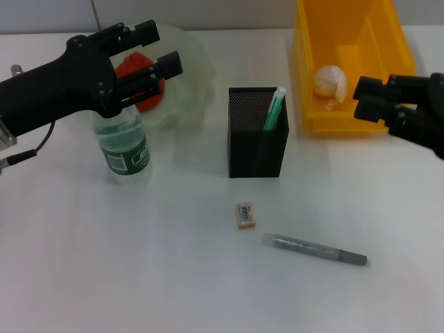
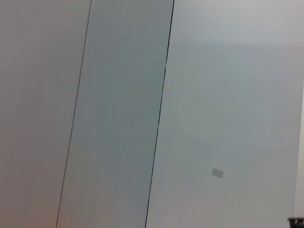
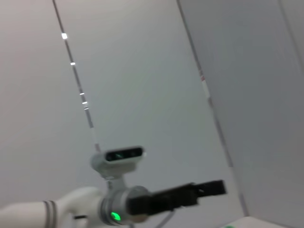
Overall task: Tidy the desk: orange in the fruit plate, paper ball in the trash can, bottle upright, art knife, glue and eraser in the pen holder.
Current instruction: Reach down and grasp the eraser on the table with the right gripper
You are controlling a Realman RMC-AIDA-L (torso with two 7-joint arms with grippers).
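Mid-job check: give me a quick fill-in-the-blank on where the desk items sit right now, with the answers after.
1. The paper ball lies inside the ____ bin.
2. The bottle stands ____ on the desk, under the left hand.
3. The eraser lies on the desk between the pen holder and the grey ____.
4. The orange sits in the fruit ____.

Answers: yellow; upright; knife; plate

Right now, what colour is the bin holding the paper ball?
Yellow bin; clearest in the head view.
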